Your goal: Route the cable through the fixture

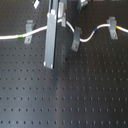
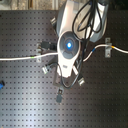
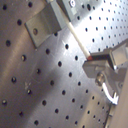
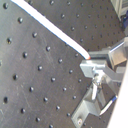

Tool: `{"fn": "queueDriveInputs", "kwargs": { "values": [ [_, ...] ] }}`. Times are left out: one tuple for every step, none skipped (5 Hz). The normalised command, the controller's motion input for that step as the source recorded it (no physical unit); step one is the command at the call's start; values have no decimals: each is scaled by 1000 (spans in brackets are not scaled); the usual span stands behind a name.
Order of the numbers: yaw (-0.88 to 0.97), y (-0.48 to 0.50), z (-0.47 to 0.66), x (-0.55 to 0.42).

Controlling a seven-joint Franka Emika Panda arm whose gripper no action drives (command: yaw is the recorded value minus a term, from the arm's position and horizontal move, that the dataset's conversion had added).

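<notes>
Cable [image 1: 95, 33], the white cord we had to route, lay across the black perforated breadboard [image 1: 75, 100], and in the first exterior view it ran from that view's left edge, past its green band [image 1: 20, 36], behind the grey gripper bar [image 1: 51, 40], then snaked past the middle clip [image 1: 76, 39] and up through the far clip [image 1: 113, 26]. We judged those metal clips to be the fixture, each standing upright so the cord could be seated in its slot. In both wrist views the cord came in straight and taut and ran on past the gripper [image 3: 95, 62], meeting the finger's tip [image 4: 92, 65] at a small red mark; we read the jaws as clenched on the cord, since it passed between them and was lifted in a line rather than sagging. Beside the jaws in the first wrist view stood another bracket [image 3: 42, 25], with the cord running down through its slot, which we took as the reason for holding it taut: to seat it in that slot. In the second exterior view the arm [image 2: 69, 45] hid the grasp itself.
</notes>
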Motion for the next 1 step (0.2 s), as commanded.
{"fn": "queueDriveInputs", "kwargs": {
  "values": [
    [-3,38,361,-134]
  ]
}}
